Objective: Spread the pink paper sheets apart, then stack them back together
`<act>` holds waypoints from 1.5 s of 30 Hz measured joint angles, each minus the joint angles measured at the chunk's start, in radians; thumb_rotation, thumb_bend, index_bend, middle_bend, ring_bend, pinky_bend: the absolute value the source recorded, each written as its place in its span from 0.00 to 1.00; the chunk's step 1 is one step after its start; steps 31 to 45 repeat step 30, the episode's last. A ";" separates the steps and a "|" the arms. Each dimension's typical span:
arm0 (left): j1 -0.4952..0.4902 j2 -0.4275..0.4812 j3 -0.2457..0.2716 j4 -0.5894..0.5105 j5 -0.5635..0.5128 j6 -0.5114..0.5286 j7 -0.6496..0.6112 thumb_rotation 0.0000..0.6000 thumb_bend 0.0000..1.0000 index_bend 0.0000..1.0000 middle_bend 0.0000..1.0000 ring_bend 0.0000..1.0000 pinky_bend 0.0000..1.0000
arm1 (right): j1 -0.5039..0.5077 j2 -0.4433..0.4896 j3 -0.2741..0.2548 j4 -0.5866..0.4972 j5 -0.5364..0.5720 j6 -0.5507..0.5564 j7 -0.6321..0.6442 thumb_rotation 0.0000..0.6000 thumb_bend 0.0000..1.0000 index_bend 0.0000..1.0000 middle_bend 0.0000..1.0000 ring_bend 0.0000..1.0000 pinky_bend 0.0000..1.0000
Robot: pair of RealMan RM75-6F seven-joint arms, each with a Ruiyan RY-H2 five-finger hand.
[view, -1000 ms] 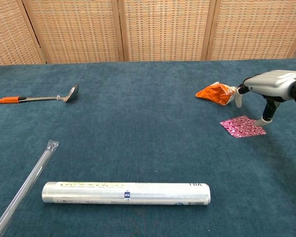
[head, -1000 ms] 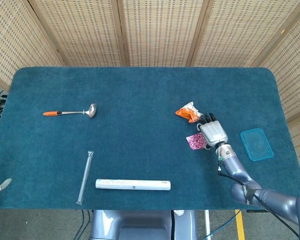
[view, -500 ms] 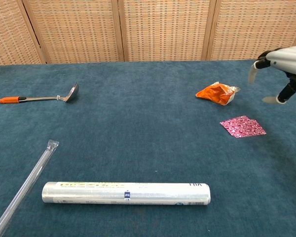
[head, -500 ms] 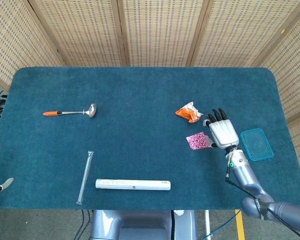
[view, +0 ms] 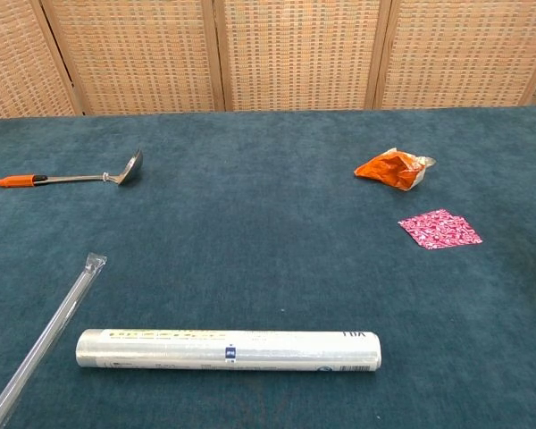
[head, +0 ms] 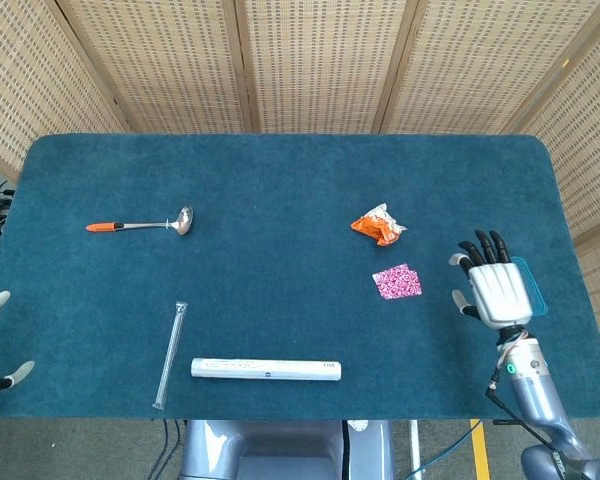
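Now right robot hand (head: 498,288) raised, fingers spread (empty)

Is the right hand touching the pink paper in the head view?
No, the right hand is open and hangs apart from the pink paper, over the blue lid.

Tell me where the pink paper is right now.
The pink paper lies flat on the table's right half in the head view, just below the orange wrapper and left of the right hand, which is clear of it.

Right hand (head: 499,290) silver-grey w/ black fingers (head: 482,246), grey arm, black cable, green light at wrist
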 measured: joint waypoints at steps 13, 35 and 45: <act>0.029 -0.036 0.009 0.023 0.025 0.054 0.001 0.95 0.00 0.10 0.00 0.00 0.00 | -0.232 0.075 -0.082 -0.080 -0.146 0.254 0.041 1.00 0.37 0.35 0.23 0.00 0.00; 0.032 -0.042 0.012 0.035 0.027 0.048 -0.006 0.95 0.00 0.10 0.00 0.00 0.00 | -0.290 0.102 -0.068 -0.106 -0.162 0.215 0.027 1.00 0.36 0.35 0.23 0.00 0.00; 0.032 -0.042 0.012 0.035 0.027 0.048 -0.006 0.95 0.00 0.10 0.00 0.00 0.00 | -0.290 0.102 -0.068 -0.106 -0.162 0.215 0.027 1.00 0.36 0.35 0.23 0.00 0.00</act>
